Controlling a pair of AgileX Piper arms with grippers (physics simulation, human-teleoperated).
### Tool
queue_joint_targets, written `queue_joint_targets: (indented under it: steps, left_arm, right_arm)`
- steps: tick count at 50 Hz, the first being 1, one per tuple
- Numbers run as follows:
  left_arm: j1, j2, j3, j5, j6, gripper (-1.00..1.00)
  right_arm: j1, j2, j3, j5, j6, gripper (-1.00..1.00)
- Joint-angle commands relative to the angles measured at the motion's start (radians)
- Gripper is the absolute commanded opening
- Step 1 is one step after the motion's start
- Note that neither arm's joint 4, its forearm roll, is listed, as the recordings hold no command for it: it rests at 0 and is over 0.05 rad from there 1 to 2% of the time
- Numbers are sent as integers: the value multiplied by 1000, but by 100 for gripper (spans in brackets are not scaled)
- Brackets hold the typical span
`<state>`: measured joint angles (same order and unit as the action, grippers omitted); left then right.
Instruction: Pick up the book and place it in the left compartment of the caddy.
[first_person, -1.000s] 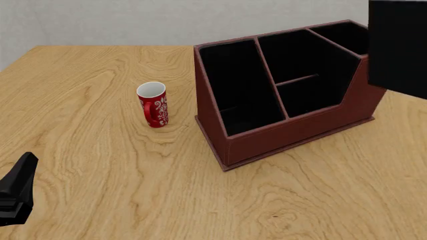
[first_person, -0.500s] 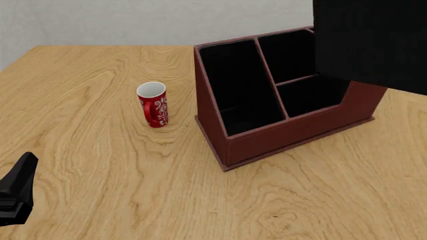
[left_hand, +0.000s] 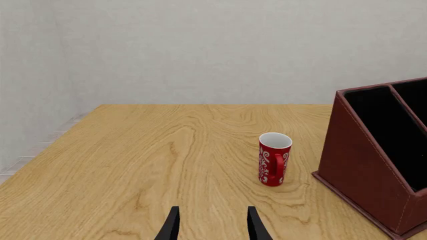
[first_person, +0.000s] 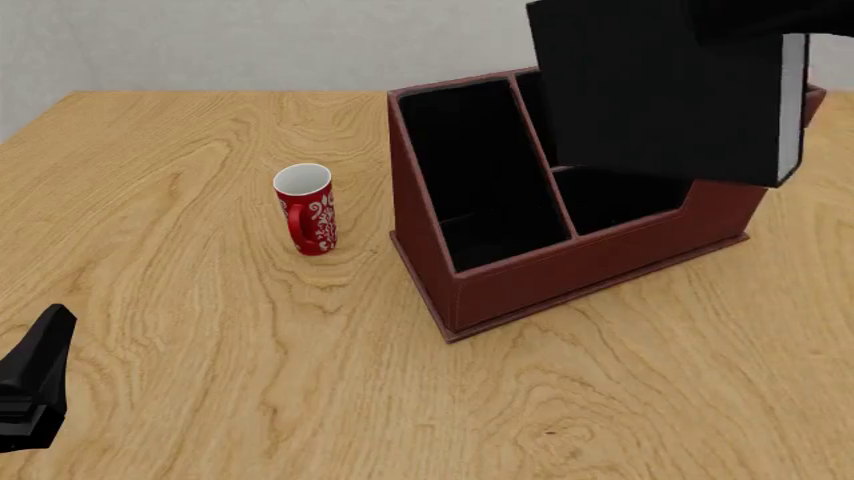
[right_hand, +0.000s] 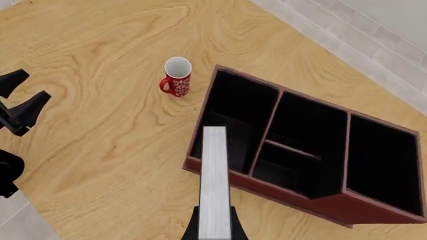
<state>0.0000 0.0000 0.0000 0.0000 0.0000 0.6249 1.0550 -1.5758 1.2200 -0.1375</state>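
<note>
The book (first_person: 654, 90), a black hardcover with a white-grey page edge (first_person: 791, 100), hangs upright in the air above the caddy's middle and right sections. My right gripper (right_hand: 215, 232) is shut on it; the right wrist view looks down along the page edge (right_hand: 215, 185). The dark reddish-brown caddy (first_person: 587, 270) stands on the table, with its long left compartment (first_person: 481, 170) open just left of the book. From above, the book's lower end overlaps the left compartment (right_hand: 233, 120) near the front wall. My left gripper (left_hand: 212, 227) stays open and empty at the near left (first_person: 34, 390).
A red mug (first_person: 307, 208) with white patterning stands upright on the wooden table (first_person: 200, 300), a short way left of the caddy. It also shows in the left wrist view as the mug (left_hand: 273, 159) beside the caddy's end wall (left_hand: 363, 170).
The book has moved left across the front view with my right gripper, from the right edge to over the caddy. The left arm, mug and caddy have not moved.
</note>
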Motion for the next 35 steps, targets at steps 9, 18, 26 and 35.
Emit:
queue_joint_targets:
  steps: [9, 18, 26, 35]
  left_arm:
    - [0, 0, 0, 0, 0, 100]
    - [0, 0, 0, 0, 0, 100]
    - [0, 0, 0, 0, 0, 100]
    - [0, 0, 0, 0, 0, 100]
  right_arm:
    - [11, 133, -58, 0, 25, -100]
    - [-15, 181, -83, 0, 33, -100]
    - [-24, 198, -68, -11, 21, -100]
    - [-18, 215, -27, -59, 26, -100]
